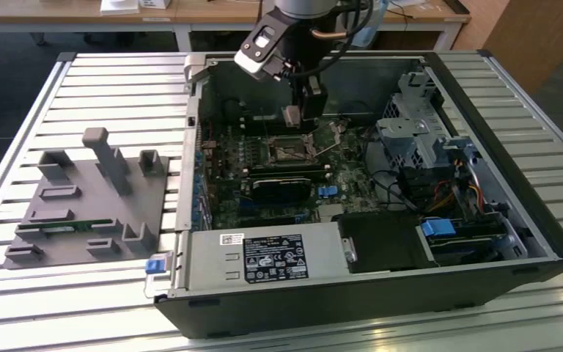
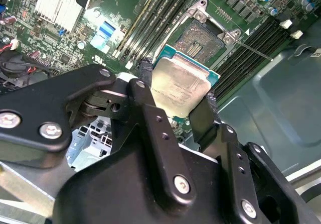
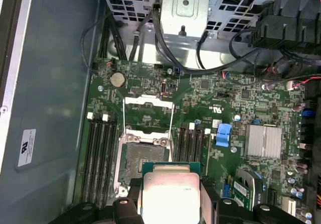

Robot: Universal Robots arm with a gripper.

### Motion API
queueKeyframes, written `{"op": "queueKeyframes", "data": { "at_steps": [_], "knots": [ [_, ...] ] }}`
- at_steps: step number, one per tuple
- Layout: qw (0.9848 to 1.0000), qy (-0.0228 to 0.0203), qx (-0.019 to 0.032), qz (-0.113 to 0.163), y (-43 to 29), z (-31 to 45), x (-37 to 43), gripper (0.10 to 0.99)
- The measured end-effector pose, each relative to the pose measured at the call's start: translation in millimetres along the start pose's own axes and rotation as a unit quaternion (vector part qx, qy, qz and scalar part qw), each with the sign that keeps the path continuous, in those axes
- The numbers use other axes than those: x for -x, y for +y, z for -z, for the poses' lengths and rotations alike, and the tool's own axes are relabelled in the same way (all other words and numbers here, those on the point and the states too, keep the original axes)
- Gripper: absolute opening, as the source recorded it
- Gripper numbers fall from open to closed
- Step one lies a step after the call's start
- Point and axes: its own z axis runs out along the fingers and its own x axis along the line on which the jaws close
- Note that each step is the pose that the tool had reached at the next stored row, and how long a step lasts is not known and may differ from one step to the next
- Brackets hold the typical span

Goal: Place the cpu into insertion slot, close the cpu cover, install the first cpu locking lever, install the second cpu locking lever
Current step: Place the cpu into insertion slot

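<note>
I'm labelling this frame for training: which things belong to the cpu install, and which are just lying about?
Job in hand:
gripper, shut on the cpu
insertion slot, uncovered
cpu cover, swung open

Just lying about:
memory slots
silver heatsink
power supply
grey fixture beside the case

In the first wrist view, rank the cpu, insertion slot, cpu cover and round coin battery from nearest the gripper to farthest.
1. cpu, held between the jaws.
2. insertion slot, just beyond the cpu.
3. cpu cover, open, past the slot.
4. coin battery, past the cover.
</note>
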Motion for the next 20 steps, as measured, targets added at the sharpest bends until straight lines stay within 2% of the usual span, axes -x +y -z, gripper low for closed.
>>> {"op": "queueKeyframes", "data": {
  "at_steps": [20],
  "knots": [
    [1.0, 0.0, 0.0, 0.0, -0.7, -8.0, 0.1, 0.541]
  ]
}}
